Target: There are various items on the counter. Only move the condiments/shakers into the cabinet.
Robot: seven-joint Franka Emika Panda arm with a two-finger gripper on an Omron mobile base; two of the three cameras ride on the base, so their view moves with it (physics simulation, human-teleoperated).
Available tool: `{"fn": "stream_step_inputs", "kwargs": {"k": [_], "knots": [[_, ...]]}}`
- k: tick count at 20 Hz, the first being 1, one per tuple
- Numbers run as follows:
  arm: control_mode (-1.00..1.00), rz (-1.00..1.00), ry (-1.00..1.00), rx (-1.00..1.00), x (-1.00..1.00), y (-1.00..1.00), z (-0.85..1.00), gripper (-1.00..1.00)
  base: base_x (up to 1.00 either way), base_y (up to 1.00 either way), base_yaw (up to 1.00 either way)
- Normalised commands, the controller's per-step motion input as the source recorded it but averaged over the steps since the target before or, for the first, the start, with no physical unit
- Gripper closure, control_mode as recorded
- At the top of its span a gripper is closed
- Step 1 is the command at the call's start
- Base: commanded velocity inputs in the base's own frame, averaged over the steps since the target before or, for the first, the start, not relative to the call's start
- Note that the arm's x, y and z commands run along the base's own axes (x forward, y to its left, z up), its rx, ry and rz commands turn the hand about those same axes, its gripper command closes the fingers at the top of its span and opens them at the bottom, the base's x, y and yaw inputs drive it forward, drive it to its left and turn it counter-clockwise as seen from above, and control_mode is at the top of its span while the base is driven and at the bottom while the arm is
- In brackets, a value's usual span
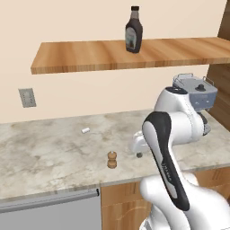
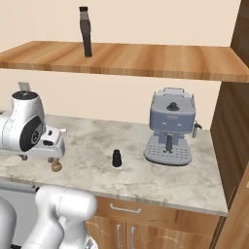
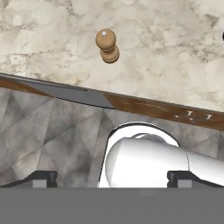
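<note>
Counter w/ mill, shaker; bottle on cabinet.

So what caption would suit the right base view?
Syrup bottle already on the shelf; open gripper in front of the wooden mill.

- Light is even and bright across all 3 views, soft and without a clear source.
- Shadows are faint: the wooden shelf darkens along its underside, and the small wooden mill casts almost none on the counter.
- No glare or motion blur; rendered edges look slightly soft and low in resolution.
- No visible edge distortion.
</note>
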Motion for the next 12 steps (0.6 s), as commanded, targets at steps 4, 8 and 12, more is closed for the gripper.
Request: {"fn": "stream_step_inputs", "kwargs": {"k": [4, 8, 12], "knots": [[-1.00, 0.07, 0.05, 0.00, 0.01, 0.35, -0.15, -1.00, 0.00, 0.00, 0.00], [-1.00, 0.00, -0.26, 0.00, 0.19, 0.54, -0.52, -1.00, 0.00, 0.00, 0.00], [-1.00, -0.01, -0.28, 0.00, 0.43, 0.56, -0.47, -1.00, 0.00, 0.00, 0.00]]}}
